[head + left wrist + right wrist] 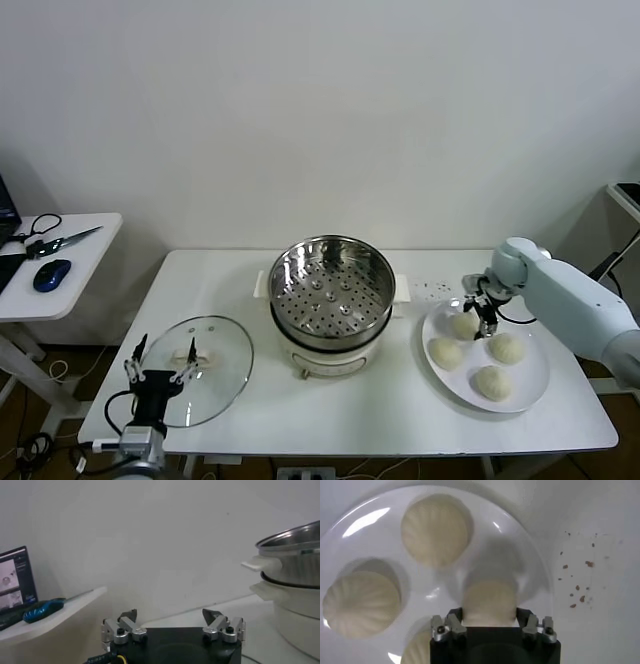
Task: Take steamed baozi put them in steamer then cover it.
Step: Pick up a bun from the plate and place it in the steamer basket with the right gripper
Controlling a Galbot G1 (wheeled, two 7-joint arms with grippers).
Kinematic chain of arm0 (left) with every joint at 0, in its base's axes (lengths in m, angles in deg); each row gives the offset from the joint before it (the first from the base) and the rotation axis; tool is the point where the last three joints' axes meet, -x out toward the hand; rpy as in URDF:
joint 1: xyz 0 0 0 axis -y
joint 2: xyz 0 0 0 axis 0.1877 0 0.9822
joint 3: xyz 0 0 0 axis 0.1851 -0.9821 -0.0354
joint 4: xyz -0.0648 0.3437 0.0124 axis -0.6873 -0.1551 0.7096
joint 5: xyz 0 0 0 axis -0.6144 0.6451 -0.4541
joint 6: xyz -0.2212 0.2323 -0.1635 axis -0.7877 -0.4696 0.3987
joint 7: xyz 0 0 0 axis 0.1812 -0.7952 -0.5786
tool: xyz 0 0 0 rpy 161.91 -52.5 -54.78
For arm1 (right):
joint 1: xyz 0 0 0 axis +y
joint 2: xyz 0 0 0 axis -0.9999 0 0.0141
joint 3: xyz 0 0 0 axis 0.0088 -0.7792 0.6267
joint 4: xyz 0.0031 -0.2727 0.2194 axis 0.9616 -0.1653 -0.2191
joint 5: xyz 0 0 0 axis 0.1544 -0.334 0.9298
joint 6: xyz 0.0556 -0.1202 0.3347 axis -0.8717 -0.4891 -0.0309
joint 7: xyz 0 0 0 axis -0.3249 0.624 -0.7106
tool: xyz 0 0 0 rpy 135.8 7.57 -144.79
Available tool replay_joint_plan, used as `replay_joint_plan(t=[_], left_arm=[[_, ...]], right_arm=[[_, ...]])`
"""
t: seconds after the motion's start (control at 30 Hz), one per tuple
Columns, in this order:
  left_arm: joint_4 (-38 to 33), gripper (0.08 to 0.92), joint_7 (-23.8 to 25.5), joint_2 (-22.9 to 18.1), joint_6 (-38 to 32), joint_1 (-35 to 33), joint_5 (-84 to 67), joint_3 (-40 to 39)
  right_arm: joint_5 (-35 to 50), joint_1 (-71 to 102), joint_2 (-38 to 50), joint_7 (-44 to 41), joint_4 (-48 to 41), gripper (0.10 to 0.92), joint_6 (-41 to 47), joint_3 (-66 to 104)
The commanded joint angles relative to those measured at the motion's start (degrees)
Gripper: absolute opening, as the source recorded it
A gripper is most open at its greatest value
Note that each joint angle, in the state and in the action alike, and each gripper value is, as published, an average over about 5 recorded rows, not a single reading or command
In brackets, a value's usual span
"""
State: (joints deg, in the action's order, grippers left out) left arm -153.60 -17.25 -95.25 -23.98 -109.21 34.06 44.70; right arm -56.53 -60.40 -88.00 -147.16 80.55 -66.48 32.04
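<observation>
Four cream-white baozi lie on a white plate [530, 395] at the right of the table. My right gripper [482, 312] is down on the far-left baozi [465, 324]; in the right wrist view its fingers [454, 617] press both sides of that baozi [490, 602]. The other three [436, 530] lie free around it. The steel steamer [332, 282] stands empty and uncovered at the table's middle. The glass cover [205, 368] lies flat at the front left. My left gripper [160, 365] hovers open and empty at the cover's near edge; in its own view [170, 616] the jaws stand wide apart.
Dark crumbs [435, 290] dot the table between steamer and plate. A white side table [60, 285] at the far left holds scissors [55, 240] and a blue mouse [52, 273]. The steamer's pot base [295, 620] is to the left gripper's right.
</observation>
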Motion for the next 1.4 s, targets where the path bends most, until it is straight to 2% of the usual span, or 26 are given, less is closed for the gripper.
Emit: replay_joint_plan(t=[0.03,0.37,0.47,0.73,1.0,1.4], left_arm=[[-0.07,0.823,0.0,0.0,-0.05,-0.05,0.02,-0.04],[-0.33,0.823,-0.03,0.49,-0.16,-0.81,-0.1,-0.12],[-0.47,0.823,-0.04,0.57,-0.13,-1.01,-0.34,-0.16],[-0.77,0.823,-0.48,1.4,0.66,-0.64,-1.24,-0.73],[-0.66,0.823,-0.6,1.79,1.14,-0.79,-1.35,-1.2],[-1.58,0.823,-0.76,1.99,1.56,-0.9,-0.73,-1.65]], right_arm=[[1.68,-1.72,0.76,0.07,1.81,0.671,-1.47,-1.33],[7.48,-27.34,0.77,-1.69,10.56,0.674,-13.38,-20.87],[9.1,-34.74,-1.77,-2.14,12.57,0.678,-18.1,-25.78],[6.88,-45.23,-11.7,-3.59,13.55,0.679,-30.16,-27.4],[-0.78,-42.36,-21.53,-3.36,17.13,0.679,-35.01,-23.6],[-23.29,-25.35,-26.93,-1.33,18.41,0.679,-40.71,-15.78]])
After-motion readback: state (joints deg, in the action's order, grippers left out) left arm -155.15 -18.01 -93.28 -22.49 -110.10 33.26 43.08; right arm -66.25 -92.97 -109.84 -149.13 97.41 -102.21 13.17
